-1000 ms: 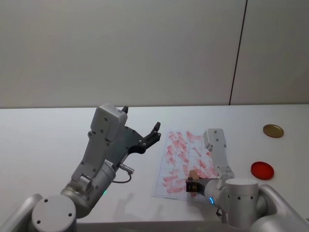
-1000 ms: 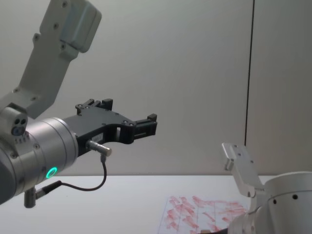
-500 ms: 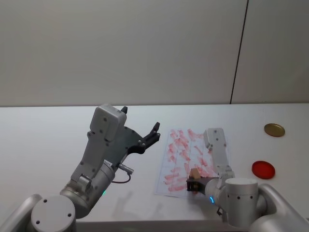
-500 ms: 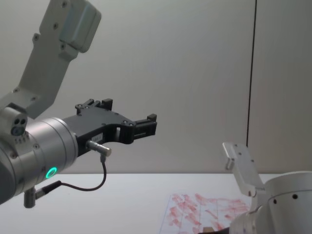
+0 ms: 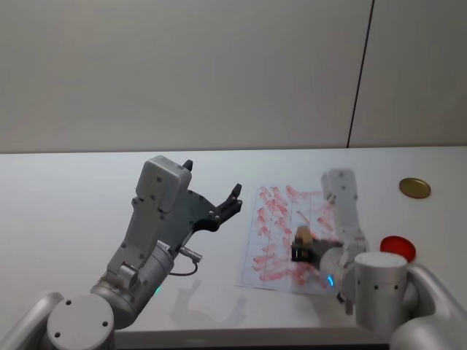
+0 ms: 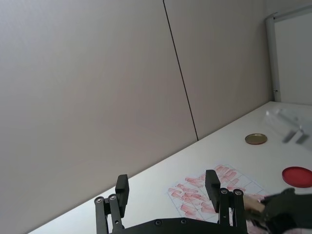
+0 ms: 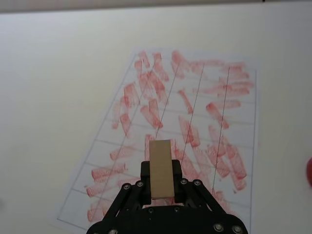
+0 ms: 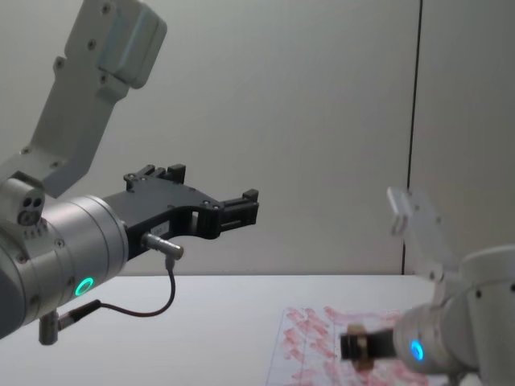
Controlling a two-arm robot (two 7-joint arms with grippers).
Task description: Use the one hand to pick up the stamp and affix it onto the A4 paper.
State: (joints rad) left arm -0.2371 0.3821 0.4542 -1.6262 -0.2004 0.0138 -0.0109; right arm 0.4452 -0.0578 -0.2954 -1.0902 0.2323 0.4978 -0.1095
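My right gripper [image 5: 302, 248] is shut on the stamp [image 5: 303, 235], a small pale beige block. It holds the stamp a little above the A4 paper [image 5: 273, 219], over the sheet's near right part. In the right wrist view the stamp [image 7: 161, 167] sticks out between the black fingers [image 7: 146, 171], with the paper [image 7: 219, 97] and its red marks beneath. The chest view shows the right gripper [image 8: 359, 346] raised just over the paper [image 8: 310, 342]. My left gripper [image 5: 228, 203] hangs open and empty in the air, left of the sheet.
A flat gold disc [image 5: 414, 188] lies at the far right of the white table. A low red round base [image 5: 398, 246] sits right of the paper, close to my right arm. The left wrist view shows both, the disc [image 6: 256, 139] and the base [image 6: 297, 176].
My right gripper has risen and moved farther out and to the right over the paper, carrying the stamp. The left arm has not moved.
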